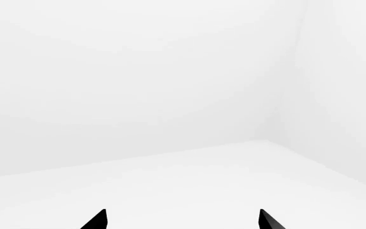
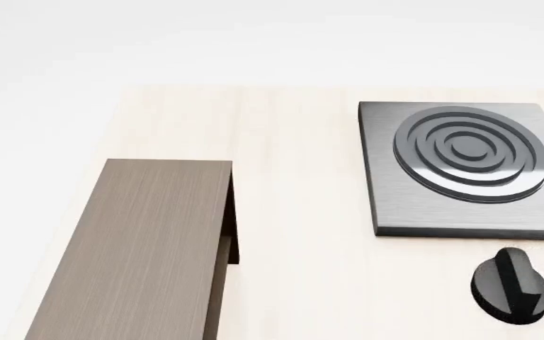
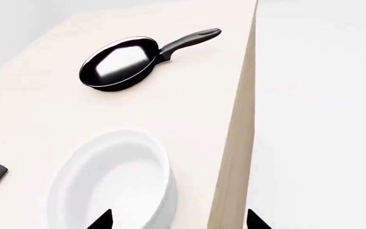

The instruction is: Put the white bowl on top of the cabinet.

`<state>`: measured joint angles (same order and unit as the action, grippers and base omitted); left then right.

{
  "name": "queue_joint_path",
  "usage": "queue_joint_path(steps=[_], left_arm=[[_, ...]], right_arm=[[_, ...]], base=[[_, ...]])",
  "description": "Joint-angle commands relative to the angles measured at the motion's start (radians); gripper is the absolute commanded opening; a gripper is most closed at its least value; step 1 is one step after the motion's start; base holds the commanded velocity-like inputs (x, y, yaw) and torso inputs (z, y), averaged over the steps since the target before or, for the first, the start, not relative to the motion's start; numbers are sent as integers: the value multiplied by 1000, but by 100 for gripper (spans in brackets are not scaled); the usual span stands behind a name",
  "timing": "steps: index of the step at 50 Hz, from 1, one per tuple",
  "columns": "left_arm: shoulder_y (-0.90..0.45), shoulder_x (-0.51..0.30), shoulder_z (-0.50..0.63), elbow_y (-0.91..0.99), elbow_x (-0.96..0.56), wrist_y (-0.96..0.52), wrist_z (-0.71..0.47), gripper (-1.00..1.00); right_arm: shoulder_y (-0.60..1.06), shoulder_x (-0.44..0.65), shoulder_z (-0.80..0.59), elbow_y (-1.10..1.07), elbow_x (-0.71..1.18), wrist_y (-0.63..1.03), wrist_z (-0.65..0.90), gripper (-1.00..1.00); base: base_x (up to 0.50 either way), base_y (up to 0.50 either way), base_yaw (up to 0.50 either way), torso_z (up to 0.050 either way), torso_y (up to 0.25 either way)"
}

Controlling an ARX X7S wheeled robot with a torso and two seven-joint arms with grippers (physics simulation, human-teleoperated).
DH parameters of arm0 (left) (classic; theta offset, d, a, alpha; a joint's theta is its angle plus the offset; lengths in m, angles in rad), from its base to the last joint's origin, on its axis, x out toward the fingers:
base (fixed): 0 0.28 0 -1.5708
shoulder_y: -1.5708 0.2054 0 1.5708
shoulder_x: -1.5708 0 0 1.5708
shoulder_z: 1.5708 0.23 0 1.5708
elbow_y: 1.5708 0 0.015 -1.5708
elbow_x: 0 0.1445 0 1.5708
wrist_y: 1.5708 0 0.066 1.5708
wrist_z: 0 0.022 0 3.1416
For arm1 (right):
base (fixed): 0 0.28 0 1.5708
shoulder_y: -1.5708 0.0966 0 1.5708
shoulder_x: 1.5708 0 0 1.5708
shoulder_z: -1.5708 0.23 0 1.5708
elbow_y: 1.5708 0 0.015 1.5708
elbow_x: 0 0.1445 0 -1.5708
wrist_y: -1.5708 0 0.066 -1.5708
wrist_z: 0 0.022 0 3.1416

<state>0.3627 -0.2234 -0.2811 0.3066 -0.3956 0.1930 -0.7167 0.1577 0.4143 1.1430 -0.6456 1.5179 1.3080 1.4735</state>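
Note:
The white bowl (image 3: 110, 183) shows only in the right wrist view, upright on the light wood table close to the table's edge. My right gripper (image 3: 177, 220) is open above it, one fingertip over the bowl and the other past the table edge, holding nothing. The cabinet (image 2: 135, 248), a long grey-brown box with a flat top, lies at the left of the head view. My left gripper (image 1: 183, 219) is open and empty, facing a plain white floor and walls. Neither gripper shows in the head view.
A grey square stove plate (image 2: 390, 191) with dark rings sits at the right of the head view, with a black knob (image 2: 510, 285) in front of it. A black frying pan (image 3: 119, 63) lies on the table beyond the bowl. The table edge (image 3: 234, 143) runs beside the bowl.

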Motion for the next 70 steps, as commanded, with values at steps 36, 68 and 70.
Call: queue_joint_path(steps=[36, 68, 70], left_arm=[[-8, -11, 19, -20, 2, 5, -9, 100], [-11, -18, 30, -26, 2, 6, -16, 100], [-11, -18, 31, -26, 1, 7, -16, 100]], right_arm=[[-313, 476, -561, 188, 396, -882, 85, 100], [-323, 622, -569, 172, 508, -1006, 86, 100], [-334, 630, -563, 171, 509, -1019, 85, 100]], base=[[0, 0, 0, 0, 0], [0, 0, 0, 0, 0], [0, 0, 0, 0, 0]])
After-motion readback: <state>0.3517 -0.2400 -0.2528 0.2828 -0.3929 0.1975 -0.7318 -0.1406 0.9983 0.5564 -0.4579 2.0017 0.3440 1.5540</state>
